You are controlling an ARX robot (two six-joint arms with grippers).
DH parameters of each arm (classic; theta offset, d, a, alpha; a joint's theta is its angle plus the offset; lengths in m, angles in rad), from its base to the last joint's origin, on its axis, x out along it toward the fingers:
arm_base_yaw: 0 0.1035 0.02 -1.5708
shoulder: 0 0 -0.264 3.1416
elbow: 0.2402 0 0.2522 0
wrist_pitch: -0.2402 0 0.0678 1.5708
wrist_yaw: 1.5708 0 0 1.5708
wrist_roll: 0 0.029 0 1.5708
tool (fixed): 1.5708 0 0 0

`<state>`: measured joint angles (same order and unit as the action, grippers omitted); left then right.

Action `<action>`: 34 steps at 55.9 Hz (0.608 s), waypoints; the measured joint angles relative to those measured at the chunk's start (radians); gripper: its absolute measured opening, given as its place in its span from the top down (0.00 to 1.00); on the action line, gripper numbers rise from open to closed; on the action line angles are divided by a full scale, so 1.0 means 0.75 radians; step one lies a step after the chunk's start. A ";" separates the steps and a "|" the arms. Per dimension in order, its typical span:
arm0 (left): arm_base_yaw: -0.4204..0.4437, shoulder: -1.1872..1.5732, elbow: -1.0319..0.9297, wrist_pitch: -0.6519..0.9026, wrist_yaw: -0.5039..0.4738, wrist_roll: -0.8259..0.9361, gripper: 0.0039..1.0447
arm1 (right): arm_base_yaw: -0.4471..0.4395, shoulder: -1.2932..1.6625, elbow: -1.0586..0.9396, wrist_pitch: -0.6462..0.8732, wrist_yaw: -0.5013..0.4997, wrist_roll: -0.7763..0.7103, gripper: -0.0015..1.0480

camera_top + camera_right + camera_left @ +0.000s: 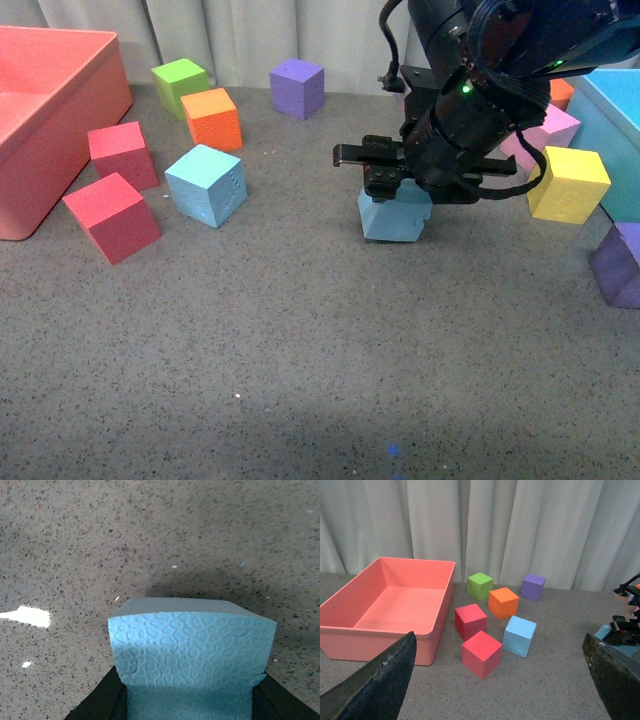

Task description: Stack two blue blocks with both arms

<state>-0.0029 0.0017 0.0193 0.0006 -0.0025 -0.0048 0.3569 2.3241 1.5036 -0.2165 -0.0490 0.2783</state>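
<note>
Blue block (pixel 395 218) is gripped by the right gripper (pixel 395 190), best lifted level and centred over the second blue block (pixel 205 185).

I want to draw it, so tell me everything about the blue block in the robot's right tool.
The blue block is a light sky-blue cube that looks like soft foam, with a pebbly pattern on the face seen from the right wrist. The right tool is shut on it, black fingers against two opposite sides. It sits slightly turned, low over the grey speckled table; whether it touches the table cannot be told.
</note>
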 joint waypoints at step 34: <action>0.000 0.000 0.000 0.000 0.000 0.000 0.06 | 0.036 0.016 0.015 0.065 0.030 0.044 0.20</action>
<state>-0.0029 0.0017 0.0193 0.0006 -0.0025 -0.0048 0.3840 2.3360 1.5146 -0.1677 -0.0265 0.3115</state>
